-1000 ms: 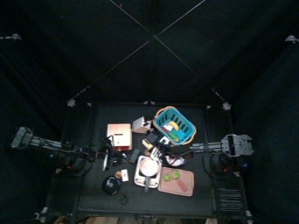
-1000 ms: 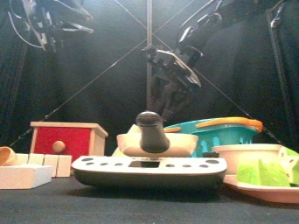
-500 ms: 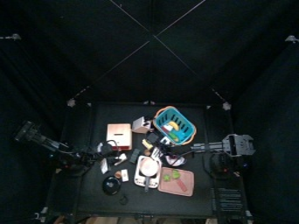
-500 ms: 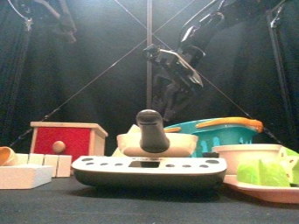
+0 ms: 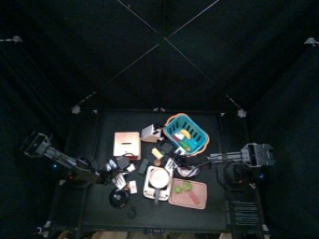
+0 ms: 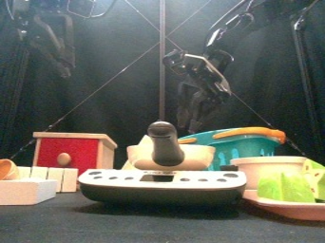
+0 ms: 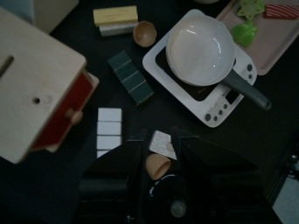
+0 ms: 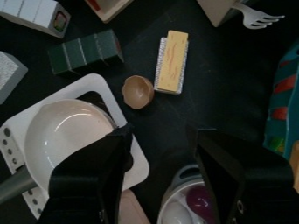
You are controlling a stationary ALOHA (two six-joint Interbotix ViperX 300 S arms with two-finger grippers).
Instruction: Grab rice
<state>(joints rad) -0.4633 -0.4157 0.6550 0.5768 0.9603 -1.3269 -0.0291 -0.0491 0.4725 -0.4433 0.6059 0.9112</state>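
Note:
No item is clearly rice. A set of small white blocks [image 7: 108,128] lies beside the red-and-wood box [image 7: 35,92]; it also shows in the right wrist view [image 8: 31,10] and at the front left [image 6: 28,182]. My right gripper [image 8: 170,171] is open and empty. It hangs above the table [image 6: 200,81] over the white pan's edge [image 8: 65,131], near a small brown bowl [image 8: 138,90] and a yellow bar [image 8: 172,61]. My left gripper [image 6: 56,43] hangs high at the left, over the table's left part [image 5: 115,168].
A stove with the white pan [image 7: 201,51] stands at the middle front [image 6: 162,182]. A dark green block [image 8: 84,51] lies near it. A teal basket [image 6: 241,142] stands behind on the right, and a tray with green pieces [image 6: 295,185] at the front right.
My left gripper has come lower and a little to the left in the front view. My right gripper has drifted slightly to the right. Nothing on the table has moved.

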